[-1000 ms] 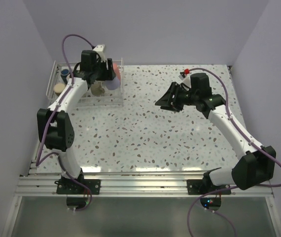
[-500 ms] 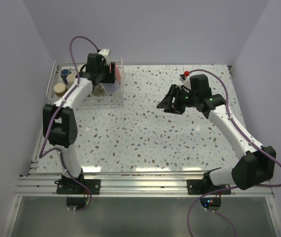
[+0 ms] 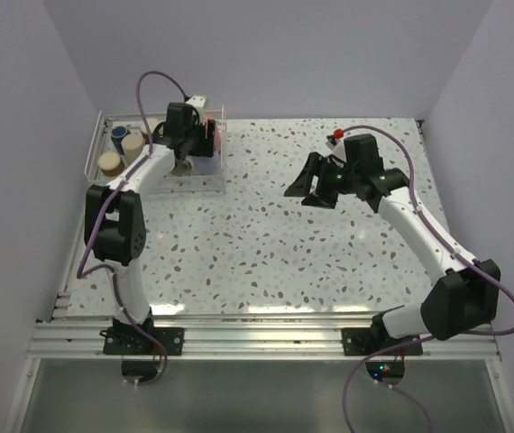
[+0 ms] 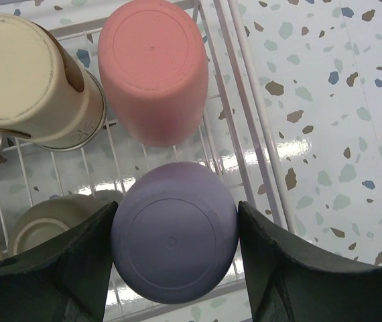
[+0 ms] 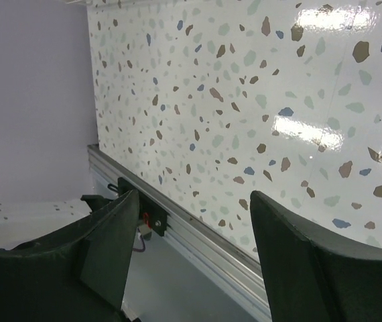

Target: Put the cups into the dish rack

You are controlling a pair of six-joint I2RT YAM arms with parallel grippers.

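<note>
My right gripper [image 5: 194,198] hangs spread and empty over the speckled table [image 5: 244,100]. Farther out, my left gripper [image 4: 174,221] pinches the lavender cup [image 4: 174,238], its base toward my camera, over the dish rack [image 4: 255,100]; beyond it sit 2 more, a pink cup [image 4: 154,67] and a beige cup [image 4: 30,74]. I judge this the placing step; next I must lower the cup between the wires, clear of the pink cup, then let go.
</note>
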